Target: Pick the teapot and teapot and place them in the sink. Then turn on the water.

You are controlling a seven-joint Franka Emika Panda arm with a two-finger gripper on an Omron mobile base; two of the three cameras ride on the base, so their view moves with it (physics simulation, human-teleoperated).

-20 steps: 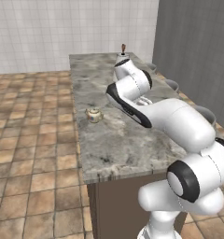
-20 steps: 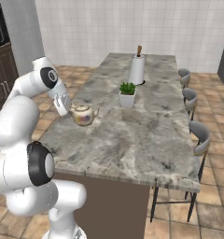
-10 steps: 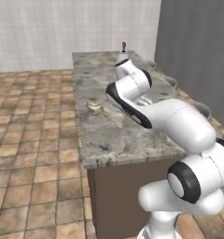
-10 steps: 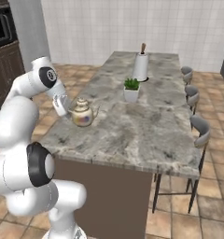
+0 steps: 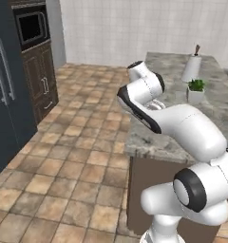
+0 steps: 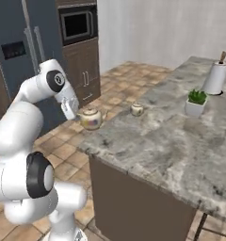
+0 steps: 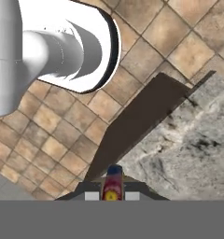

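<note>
End effector is clamped on a teapot, carried in the air just past the tabletop's near-left corner, over the tile floor. In the right base view the pot hangs upright at the end of the hand, roughly level with the tabletop edge, not touching it. In the hand view the pot's handle sits right between the fingertips, red, blue and yellow marks visible; below it are the tabletop corner, the dark cabinet side and floor tiles.

The second teapot stands on the tabletop near its left edge, well apart from the held one, upright as far as I can tell; it is small in the frame.

Further back on the tabletop: a potted plant in a white pot, and behind it a paper towel roll on a stand. Both are also in the left base view, plant and roll.

In the left base view the arm folds over the tabletop corner and covers the hand; the held pot is hidden there.

Left side of the room: dark fridge, built-in oven in dark cabinets.
</note>
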